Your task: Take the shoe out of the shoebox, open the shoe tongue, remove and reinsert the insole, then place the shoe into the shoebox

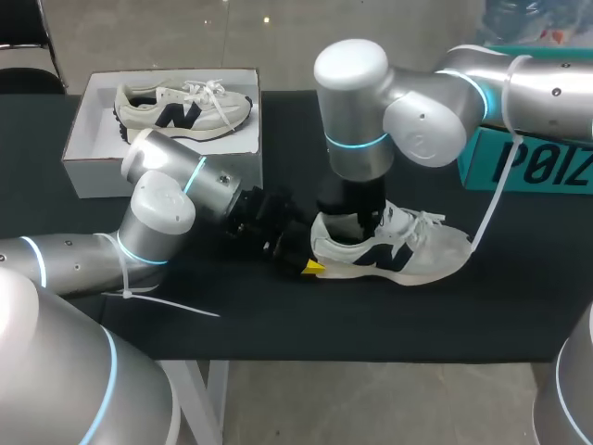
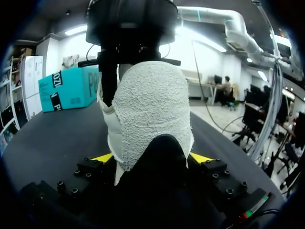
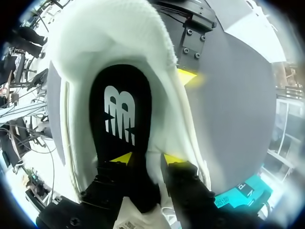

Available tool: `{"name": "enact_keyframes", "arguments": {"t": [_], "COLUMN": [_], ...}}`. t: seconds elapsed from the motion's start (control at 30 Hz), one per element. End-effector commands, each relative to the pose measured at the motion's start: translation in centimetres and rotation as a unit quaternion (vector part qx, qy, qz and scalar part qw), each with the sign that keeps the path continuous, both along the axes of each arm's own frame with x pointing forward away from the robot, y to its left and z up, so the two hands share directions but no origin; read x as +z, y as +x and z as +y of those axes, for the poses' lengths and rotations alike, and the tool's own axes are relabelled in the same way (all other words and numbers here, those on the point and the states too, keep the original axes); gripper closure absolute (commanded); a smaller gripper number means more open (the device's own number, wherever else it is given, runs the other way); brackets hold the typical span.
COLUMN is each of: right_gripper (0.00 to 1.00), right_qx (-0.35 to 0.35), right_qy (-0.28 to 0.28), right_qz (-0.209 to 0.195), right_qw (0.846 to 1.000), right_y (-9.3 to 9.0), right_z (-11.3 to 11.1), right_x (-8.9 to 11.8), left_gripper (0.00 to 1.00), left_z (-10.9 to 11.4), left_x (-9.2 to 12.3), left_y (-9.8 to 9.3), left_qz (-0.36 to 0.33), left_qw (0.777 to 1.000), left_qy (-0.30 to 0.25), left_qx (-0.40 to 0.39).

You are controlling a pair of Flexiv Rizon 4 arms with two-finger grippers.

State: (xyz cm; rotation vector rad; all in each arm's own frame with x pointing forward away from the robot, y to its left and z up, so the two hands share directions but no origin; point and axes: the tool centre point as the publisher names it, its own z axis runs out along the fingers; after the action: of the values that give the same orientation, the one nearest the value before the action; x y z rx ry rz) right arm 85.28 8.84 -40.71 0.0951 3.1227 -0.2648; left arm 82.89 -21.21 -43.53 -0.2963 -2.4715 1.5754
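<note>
The left gripper [image 2: 152, 160] clamps the heel of the shoe [image 1: 398, 246], upright on the table [image 1: 371, 324]. The right gripper [image 3: 143, 160] sits inside it, its 2 fingers apparently pinching the black insole [image 3: 119, 109].

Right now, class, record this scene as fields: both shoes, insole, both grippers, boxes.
shoe: upright on the table, out of its box
second shoe: lying in the shoebox
insole: inside the shoe
left gripper: shut on the shoe's heel
right gripper: down in the shoe's opening, shut on the insole's end
teal box: at the table's right side
</note>
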Motion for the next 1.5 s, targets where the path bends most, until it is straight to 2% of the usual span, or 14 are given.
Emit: {"name": "enact_keyframes", "arguments": {"t": [0.03, 0.27, 0.47, 0.63, 0.7, 0.83, 0.87, 0.93, 0.97, 1.0, 1.03, 1.2, 1.5], "right_gripper": [0.62, 0.60, 0.60, 0.53, 0.54, 0.65, 0.71, 0.75, 0.79, 0.96, 1.00, 1.00, 1.00], "right_qx": [0.000, 0.002, 0.003, 0.002, 0.000, -0.004, -0.004, -0.008, -0.009, -0.011, -0.011, -0.016, -0.019], "right_qy": [0.000, 0.003, 0.010, 0.014, 0.016, 0.020, 0.021, 0.023, 0.023, 0.024, 0.025, 0.025, 0.016], "right_qz": [0.002, 0.012, 0.026, 0.039, 0.043, 0.050, 0.052, 0.055, 0.057, 0.058, 0.058, 0.056, 0.041], "right_qw": [1.000, 1.000, 1.000, 0.999, 0.999, 0.999, 0.998, 0.998, 0.998, 0.998, 0.998, 0.998, 0.999], "right_y": [0.5, 0.2, -0.4, -1.0, -1.3, -2.2, -2.5, -2.9, -3.1, -3.4, -3.5, -4.1, -4.2], "right_z": [0.3, 0.8, 1.4, 1.8, 1.9, 2.2, 2.3, 2.4, 2.5, 2.6, 2.7, 2.6, 2.1], "right_x": [-0.4, -1.3, -3.1, -4.5, -5.1, -6.0, -6.2, -6.8, -7.0, -7.2, -7.3, -7.2, -5.3], "left_gripper": [1.00, 1.00, 1.00, 1.00, 1.00, 1.00, 1.00, 1.00, 1.00, 1.00, 1.00, 1.00, 1.00], "left_z": [-0.3, -0.3, -0.3, -0.3, -0.3, -0.3, -0.3, -0.3, -0.3, -0.3, -0.3, -0.3, -0.3], "left_x": [-0.7, -0.7, -0.7, -0.7, -0.7, -0.7, -0.7, -0.7, -0.7, -0.7, -0.7, -0.7, -0.7], "left_y": [0.0, 0.0, 0.0, 0.0, 0.0, 0.0, 0.0, 0.0, 0.0, 0.0, 0.0, 0.0, 0.0], "left_qz": [0.000, 0.000, 0.000, 0.000, 0.000, 0.000, 0.000, 0.000, 0.000, 0.000, 0.000, 0.000, 0.000], "left_qw": [1.000, 1.000, 1.000, 1.000, 1.000, 1.000, 1.000, 1.000, 1.000, 1.000, 1.000, 1.000, 1.000], "left_qy": [0.001, 0.001, 0.001, 0.001, 0.001, 0.001, 0.001, 0.001, 0.001, 0.001, 0.001, 0.001, 0.001], "left_qx": [-0.002, -0.002, -0.002, -0.002, -0.002, -0.002, -0.002, -0.002, -0.002, -0.002, -0.002, -0.002, -0.002]}}
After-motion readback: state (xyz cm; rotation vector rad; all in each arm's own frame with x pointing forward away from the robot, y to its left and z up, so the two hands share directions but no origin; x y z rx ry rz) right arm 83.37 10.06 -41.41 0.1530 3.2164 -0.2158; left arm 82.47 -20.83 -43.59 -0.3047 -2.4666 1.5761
